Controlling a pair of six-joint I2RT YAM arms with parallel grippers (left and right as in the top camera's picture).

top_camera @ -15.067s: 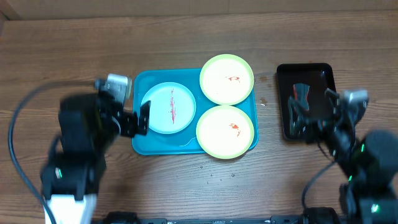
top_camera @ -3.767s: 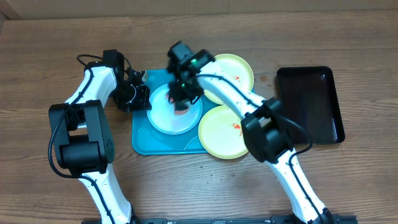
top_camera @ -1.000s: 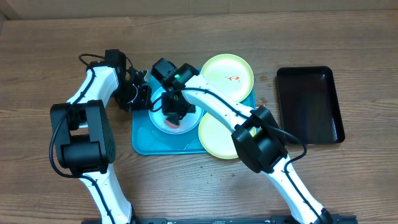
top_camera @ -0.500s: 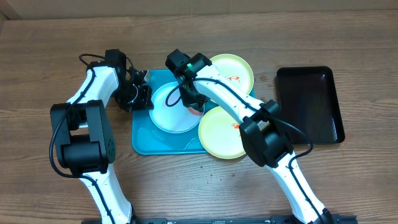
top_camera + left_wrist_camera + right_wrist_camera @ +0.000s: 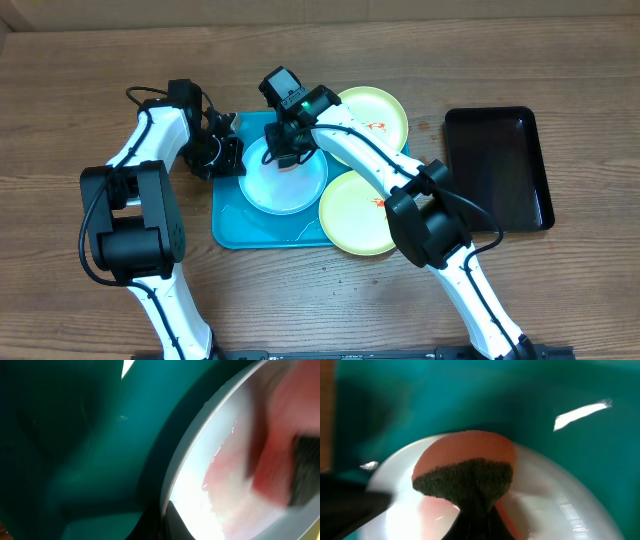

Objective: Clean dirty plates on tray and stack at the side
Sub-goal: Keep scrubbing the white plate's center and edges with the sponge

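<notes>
My right jaws are closed on the sponge [image 5: 465, 467], pressing it onto the far part of the light blue plate [image 5: 290, 190] in the left half of the tray [image 5: 232, 228]. The rest of the plate lies toward me. My left jaws are shut at its left rim.

You see two arms in white shells with black joints. Your left arm [image 5: 150, 135] has a thin black cable [image 5: 140, 92]; your right arm [image 5: 360, 155] shows a small green light [image 5: 297, 103]. The left end effector [image 5: 234, 158] and the right end effector [image 5: 288, 158] are black.
</notes>
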